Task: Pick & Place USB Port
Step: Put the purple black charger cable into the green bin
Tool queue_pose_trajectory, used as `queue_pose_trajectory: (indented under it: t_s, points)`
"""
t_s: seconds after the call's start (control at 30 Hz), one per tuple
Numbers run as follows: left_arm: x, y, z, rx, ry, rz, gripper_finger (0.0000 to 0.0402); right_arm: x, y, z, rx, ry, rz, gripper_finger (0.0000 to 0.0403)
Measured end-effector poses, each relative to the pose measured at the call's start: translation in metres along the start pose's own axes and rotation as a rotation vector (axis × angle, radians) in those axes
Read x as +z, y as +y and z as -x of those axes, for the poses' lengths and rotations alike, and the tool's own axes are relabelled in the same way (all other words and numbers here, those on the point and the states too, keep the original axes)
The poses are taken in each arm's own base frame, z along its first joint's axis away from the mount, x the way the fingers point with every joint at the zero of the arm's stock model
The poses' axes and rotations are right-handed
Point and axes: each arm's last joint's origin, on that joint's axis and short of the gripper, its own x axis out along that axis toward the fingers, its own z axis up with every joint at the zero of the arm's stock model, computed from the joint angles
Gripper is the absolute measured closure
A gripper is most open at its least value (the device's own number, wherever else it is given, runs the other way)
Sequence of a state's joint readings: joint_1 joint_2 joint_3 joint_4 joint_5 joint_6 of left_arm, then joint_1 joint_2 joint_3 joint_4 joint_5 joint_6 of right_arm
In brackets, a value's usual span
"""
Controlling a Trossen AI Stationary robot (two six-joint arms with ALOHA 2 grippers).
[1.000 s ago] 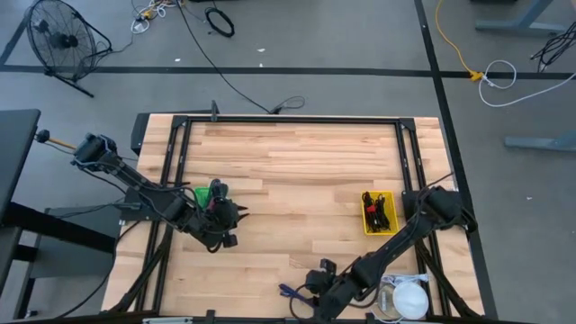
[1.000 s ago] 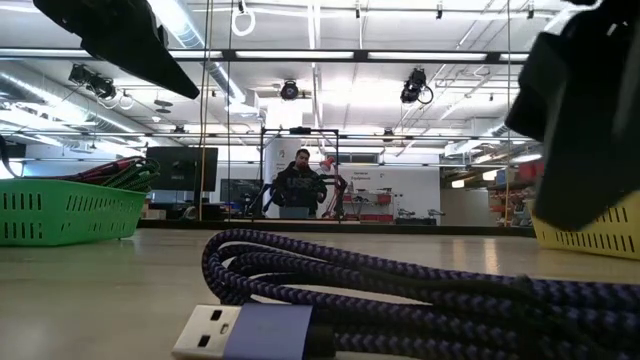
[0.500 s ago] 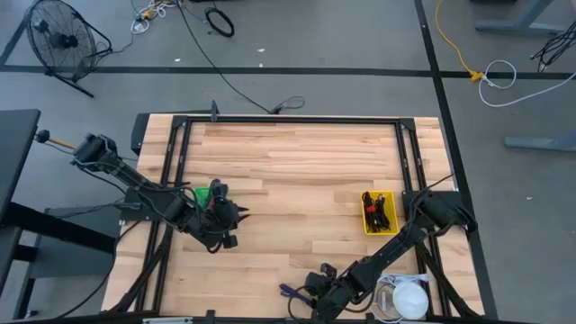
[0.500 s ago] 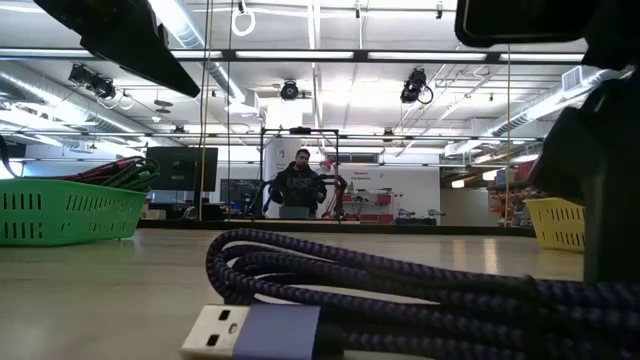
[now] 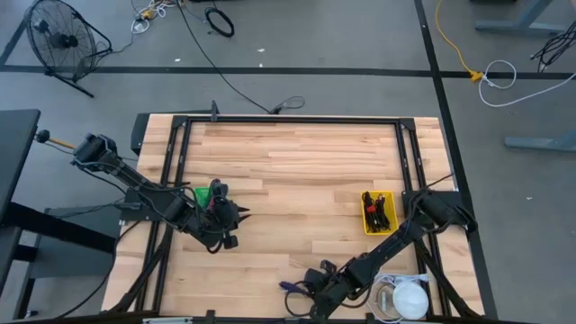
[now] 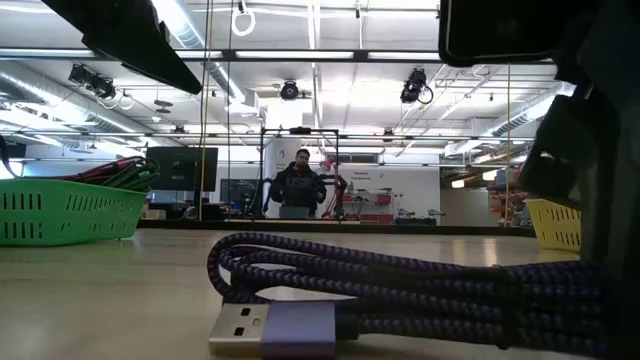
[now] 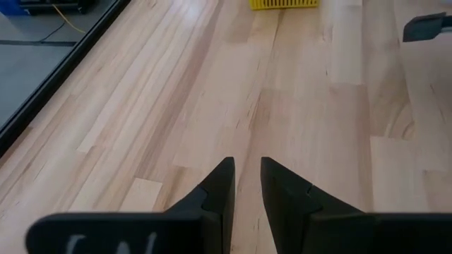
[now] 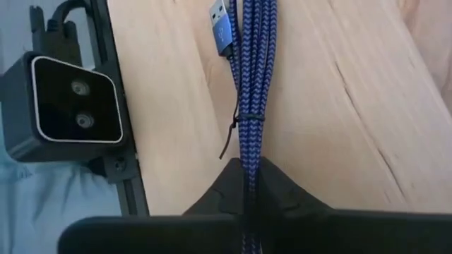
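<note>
A purple braided USB cable (image 8: 251, 70), tied into a bundle, lies on the wooden table near its front edge (image 5: 290, 290). Its silver plug (image 6: 240, 325) points mostly to the table's left. My right gripper (image 8: 247, 166) is low over it (image 5: 312, 292) and shut on the bundle. My left gripper (image 7: 246, 173) hovers beside the green basket (image 5: 209, 193) at mid-left. Its fingers stand slightly apart, with only bare wood between them. My right gripper pinches the cable bundle between its two fingers, on the part behind the cable tie (image 8: 248, 149), away from the plug end. The fingers come slanting down from the table's right. The bundle runs forward out of the fingertips and lies on the table.
The green basket (image 6: 65, 210) holds cables at the left. A yellow bin (image 5: 378, 211) with cables stands at the right, and a white round thing (image 5: 409, 297) sits at the front right corner. The low camera (image 8: 74, 99) is mounted on the front rail, close to the plug.
My right gripper has come down onto the cable bundle. The plug end has slid a little toward the table's right and turned slightly. The left arm has kept still.
</note>
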State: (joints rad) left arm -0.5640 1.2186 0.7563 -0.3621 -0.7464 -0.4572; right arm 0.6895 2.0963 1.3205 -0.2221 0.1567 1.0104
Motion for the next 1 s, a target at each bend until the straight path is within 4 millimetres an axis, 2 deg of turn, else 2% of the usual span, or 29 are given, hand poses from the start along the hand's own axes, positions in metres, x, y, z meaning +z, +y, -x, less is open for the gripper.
queue_pose_trajectory:
  t_s: [0.13,0.27,0.5,0.67,0.77,0.87,1.0]
  points:
    - [0.002,-0.001,0.000,-0.010,-0.021,0.021,0.0328,0.017,-0.003,0.020,-0.005,-0.029,0.058,0.0396]
    - [0.011,-0.004,0.001,-0.019,-0.099,0.045,0.0328,0.041,-0.012,0.055,-0.091,-0.110,0.100,0.0397]
    - [0.035,-0.003,-0.001,-0.016,-0.272,-0.047,0.0328,0.079,-0.038,0.126,-0.282,-0.272,0.177,0.0397]
    - [0.050,0.009,-0.008,0.050,-0.348,-0.071,0.0328,0.105,-0.059,0.179,-0.388,-0.429,0.224,0.0397]
    - [0.059,0.020,-0.013,0.083,-0.394,-0.025,0.0328,0.120,-0.071,0.203,-0.435,-0.516,0.253,0.0397]
    - [0.069,0.033,-0.020,0.078,-0.444,0.020,0.0328,0.133,-0.078,0.222,-0.447,-0.594,0.295,0.0397]
    - [0.085,0.052,-0.026,0.024,-0.557,0.057,0.0328,0.148,-0.084,0.238,-0.441,-0.666,0.378,0.0397]
